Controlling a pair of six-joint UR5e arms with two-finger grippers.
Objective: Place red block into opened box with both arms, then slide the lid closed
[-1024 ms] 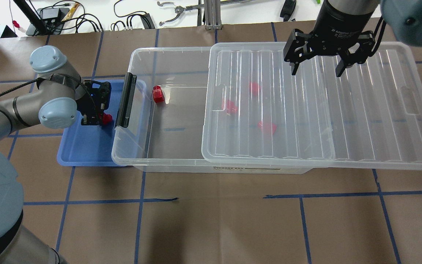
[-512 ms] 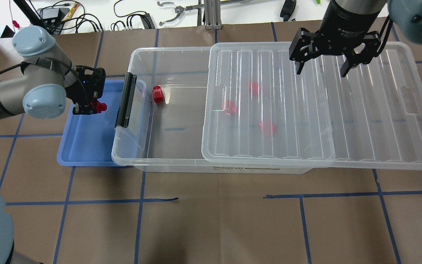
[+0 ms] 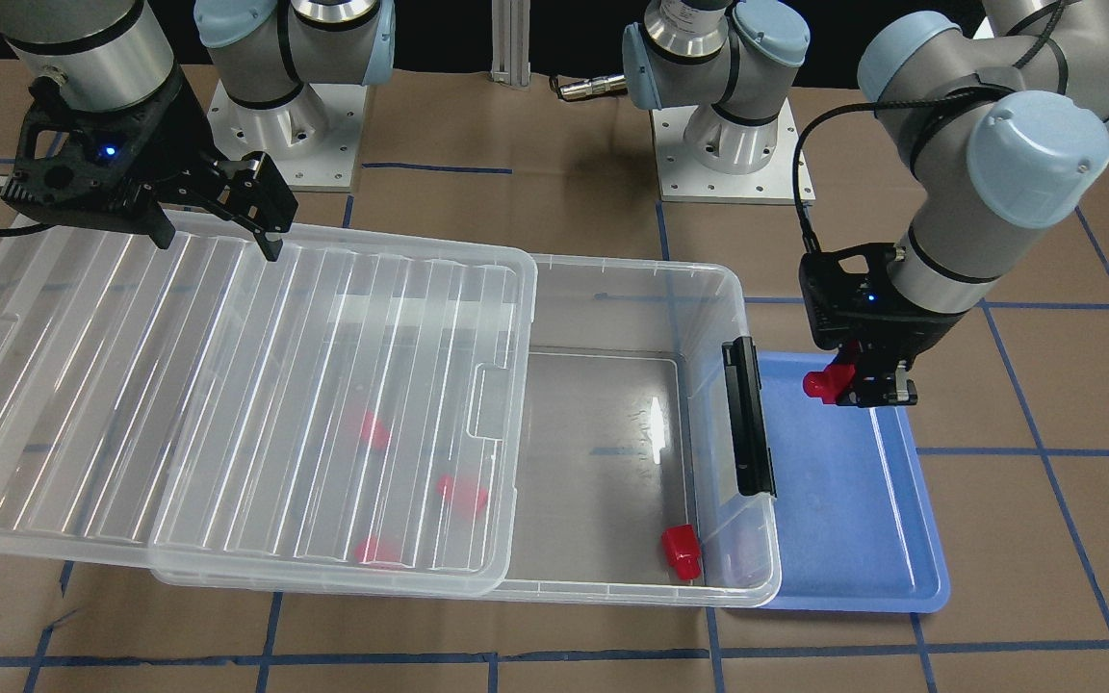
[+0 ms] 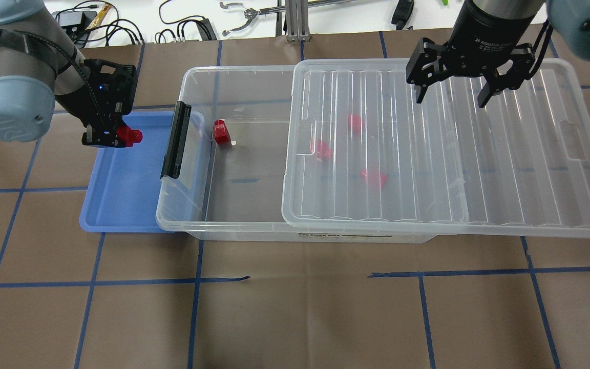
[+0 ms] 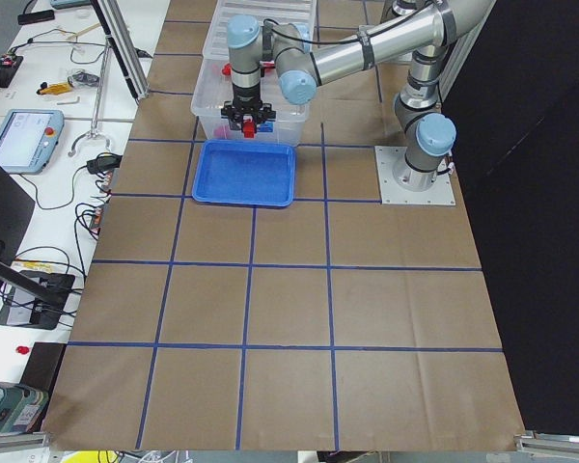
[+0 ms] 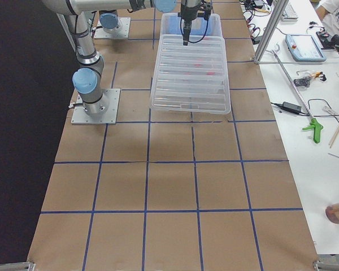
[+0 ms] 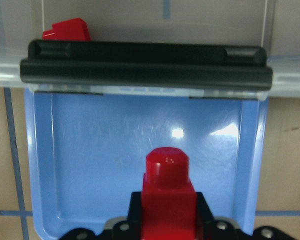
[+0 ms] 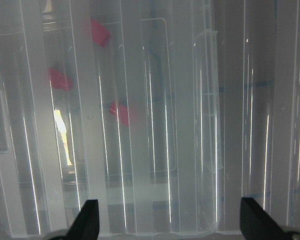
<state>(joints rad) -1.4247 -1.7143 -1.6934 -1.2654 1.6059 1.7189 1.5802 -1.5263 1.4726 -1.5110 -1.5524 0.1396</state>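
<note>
A robotics lab: two robot arms [image 3: 949, 125] bolted to base plates [image 3: 786, 183] on a paper-covered counter [image 4: 295, 323] gridded with blue tape [image 4: 121, 282]. Beside the counter, a white bench [image 6: 322, 186] carries cables [image 4: 180, 24] and a teach pendant [image 6: 303, 46].

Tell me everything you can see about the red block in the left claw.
The red block is small, glossy red plastic: a squarish body with a narrower round stub. The left claw is shut on the body, holding it above the blue tray, apparently touching nothing else. The stub points sideways toward the black latch of the box. It is outside the box, not yet placed.
</note>
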